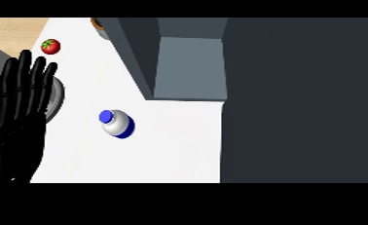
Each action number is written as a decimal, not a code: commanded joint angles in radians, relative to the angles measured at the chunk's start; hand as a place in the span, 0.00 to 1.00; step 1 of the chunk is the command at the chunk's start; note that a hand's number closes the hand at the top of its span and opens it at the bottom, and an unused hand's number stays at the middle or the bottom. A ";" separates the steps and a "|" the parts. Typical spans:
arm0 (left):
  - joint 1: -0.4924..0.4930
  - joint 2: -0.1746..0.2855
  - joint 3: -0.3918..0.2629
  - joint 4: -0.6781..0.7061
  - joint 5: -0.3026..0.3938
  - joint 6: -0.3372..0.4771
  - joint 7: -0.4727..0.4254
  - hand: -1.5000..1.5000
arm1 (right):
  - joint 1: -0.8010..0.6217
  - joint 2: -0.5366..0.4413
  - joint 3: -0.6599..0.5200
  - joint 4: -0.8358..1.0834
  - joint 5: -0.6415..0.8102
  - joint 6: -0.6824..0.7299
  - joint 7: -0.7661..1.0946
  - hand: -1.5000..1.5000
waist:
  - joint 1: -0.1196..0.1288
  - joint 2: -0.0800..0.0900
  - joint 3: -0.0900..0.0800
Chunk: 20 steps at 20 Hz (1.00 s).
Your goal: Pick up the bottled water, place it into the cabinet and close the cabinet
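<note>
The bottled water (116,123), white with a blue cap and blue base, stands on the white counter (173,146) left of centre. The dark grey cabinet (191,68) stands open behind it, its inside showing lighter grey, and its door (295,102) fills the right side of the view. My left hand (23,97) rests open at the left edge, fingers up, well left of the bottle and apart from it. My right hand does not show.
A red tomato (50,46) lies at the far left of the counter. A grey round object (56,97) sits partly hidden behind my left hand. A brown object (99,26) peeks out beside the cabinet's top left corner.
</note>
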 commanded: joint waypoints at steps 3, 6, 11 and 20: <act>-0.051 0.066 0.026 0.133 0.193 -0.190 -0.089 0.00 | 0.043 0.020 0.036 -0.025 -0.006 0.015 -0.007 0.00 | -0.027 -0.026 0.036; -0.087 0.146 0.016 0.156 0.355 -0.378 -0.080 0.00 | 0.034 0.034 0.018 -0.075 -0.067 0.009 0.037 0.00 | -0.041 -0.027 0.035; -0.027 0.204 0.096 0.213 0.626 -0.459 0.105 0.00 | 0.208 -0.004 0.178 -0.200 -0.206 0.188 0.098 0.00 | -0.026 -0.034 0.038; 0.046 0.317 0.205 0.246 0.660 -0.585 0.130 0.00 | 0.434 -0.031 0.221 -0.479 -0.231 0.212 0.168 0.00 | -0.018 -0.033 0.038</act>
